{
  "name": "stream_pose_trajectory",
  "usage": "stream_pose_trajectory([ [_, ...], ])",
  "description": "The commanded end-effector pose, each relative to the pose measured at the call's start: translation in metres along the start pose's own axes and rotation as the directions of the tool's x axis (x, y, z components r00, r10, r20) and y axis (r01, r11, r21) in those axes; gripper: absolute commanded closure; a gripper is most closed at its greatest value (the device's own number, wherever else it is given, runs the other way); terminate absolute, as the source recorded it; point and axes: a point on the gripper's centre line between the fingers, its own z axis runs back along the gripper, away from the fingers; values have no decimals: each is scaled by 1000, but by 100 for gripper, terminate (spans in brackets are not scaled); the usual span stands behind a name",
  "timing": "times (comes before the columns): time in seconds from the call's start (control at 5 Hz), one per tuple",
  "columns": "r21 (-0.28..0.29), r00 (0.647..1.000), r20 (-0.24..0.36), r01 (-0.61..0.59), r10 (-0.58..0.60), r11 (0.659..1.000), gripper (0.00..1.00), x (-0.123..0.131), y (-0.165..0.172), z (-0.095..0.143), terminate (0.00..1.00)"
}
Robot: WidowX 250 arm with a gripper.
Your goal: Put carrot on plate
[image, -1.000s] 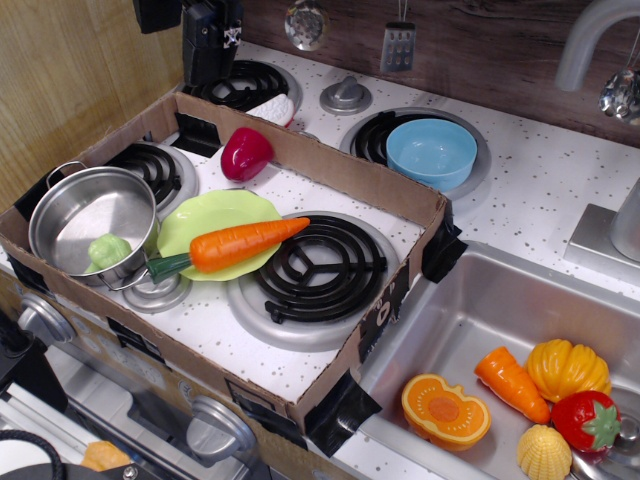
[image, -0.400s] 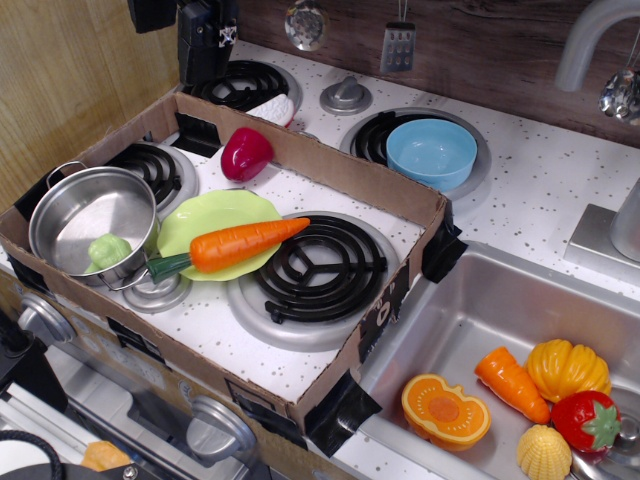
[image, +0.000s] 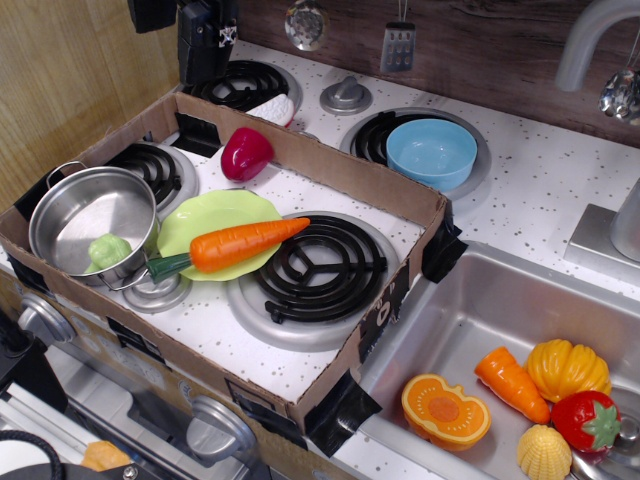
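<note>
White speckled counter with toy stove burners runs under a dark wood back wall, and a low cardboard frame fences off the near part of it. Inside that frame the carrot lies across the plate, its dark green stem end sticking out past the rim toward the steel pot and its orange tip reaching over the black burner coil. A small green lump sits in the pot. A dark red vegetable rests just behind the plate. My fingers hang at the back left, well apart from the carrot, cut off by the top edge, but they are wide open. Beyond the frame a light-blue bowl sits on a rear burner.
</note>
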Motion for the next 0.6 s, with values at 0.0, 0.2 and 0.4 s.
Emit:
stream_pose_trajectory([
  [0.0,31,999,41,-12,11,999,0,6,5,15,0],
  [0.2,31,999,41,-12,11,999,0,6,5,15,0],
  [0.4,31,999,41,-12,11,999,0,6,5,15,100],
])
